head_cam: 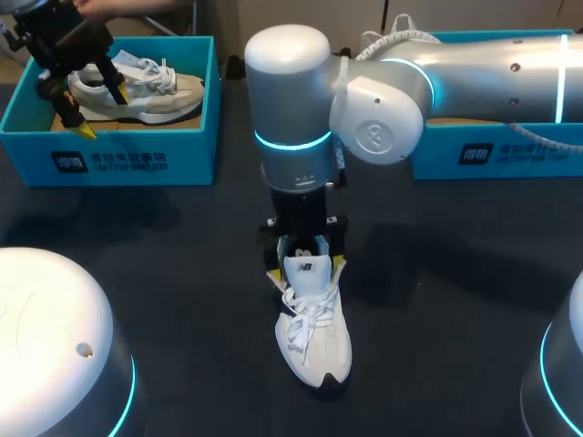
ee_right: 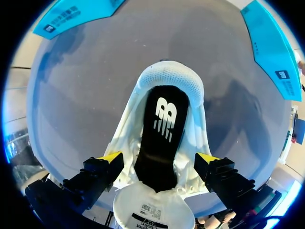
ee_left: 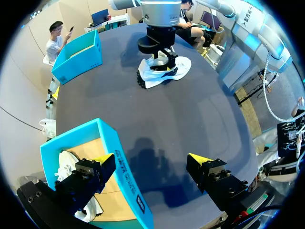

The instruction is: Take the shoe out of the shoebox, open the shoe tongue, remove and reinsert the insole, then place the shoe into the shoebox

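We see the white shoe (head_cam: pixel 312 332) lying on the dark desk (head_cam: pixel 182 273) at the lower middle of the head frame, toe toward the bottom edge, outside both boxes; its tongue (head_cam: pixel 303 270) stands up at the shoe's upper end. Our right arm (head_cam: pixel 492 68) comes in from the upper right of that frame and holds the right hand (head_cam: pixel 307 269) straight above the shoe's opening; this hand is open, its yellow fingertips (head_cam: pixel 340 264) spread wide and standing just beside the shoe on either side, with the tongue between them. From the right wrist, the black insole (ee_right: pixel 159 133) lies inside the shoe (ee_right: pixel 128 129), ahead of the right hand (ee_right: pixel 159 157); the tongue (ee_right: pixel 147 207) is folded back toward the wrist, between the fingers.

Our left hand (head_cam: pixel 102 109) is at the upper left of the head frame, above the left shoebox (head_cam: pixel 118 155); a second shoe (head_cam: pixel 150 91) lies in that box. From the left wrist, the left hand (ee_left: pixel 151 160) is open as well; one fingertip (ee_left: pixel 102 160) hangs over the inside of the box, above the second shoe (ee_left: pixel 66 167), the other over bare desk; the box's blue wall (ee_left: pixel 126 176) runs between them. The right shoebox (head_cam: pixel 496 150) sits at the upper right of the head frame, partly hidden behind the right arm.
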You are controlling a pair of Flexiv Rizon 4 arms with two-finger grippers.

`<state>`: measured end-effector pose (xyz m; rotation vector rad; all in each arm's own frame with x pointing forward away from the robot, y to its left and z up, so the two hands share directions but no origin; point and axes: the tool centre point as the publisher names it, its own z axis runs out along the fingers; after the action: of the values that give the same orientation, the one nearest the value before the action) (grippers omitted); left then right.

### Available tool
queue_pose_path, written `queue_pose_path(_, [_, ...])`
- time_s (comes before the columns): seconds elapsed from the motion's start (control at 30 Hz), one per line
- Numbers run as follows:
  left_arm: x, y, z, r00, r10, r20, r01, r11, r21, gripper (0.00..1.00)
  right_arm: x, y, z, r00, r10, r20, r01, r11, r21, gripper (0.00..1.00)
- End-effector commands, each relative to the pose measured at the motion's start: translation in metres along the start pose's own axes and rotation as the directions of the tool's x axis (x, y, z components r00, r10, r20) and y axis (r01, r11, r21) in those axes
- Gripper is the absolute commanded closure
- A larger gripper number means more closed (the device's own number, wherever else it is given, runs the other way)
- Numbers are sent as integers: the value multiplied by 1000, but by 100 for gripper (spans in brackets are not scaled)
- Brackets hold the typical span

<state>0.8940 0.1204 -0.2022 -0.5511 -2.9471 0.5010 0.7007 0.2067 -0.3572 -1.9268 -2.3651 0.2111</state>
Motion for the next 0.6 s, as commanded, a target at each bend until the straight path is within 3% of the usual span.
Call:
queue_pose_path(0.03, [1,0,0,1000,1,1,-1,1000,-3,0,1,-9,-3,1000,9,8,-9,1000,-11,0])
queue_pose_path(0.6, [1,0,0,1000,1,1,-1,1000,-3,0,0,-14,-13,999,20,46,-19,1000,-18,0])
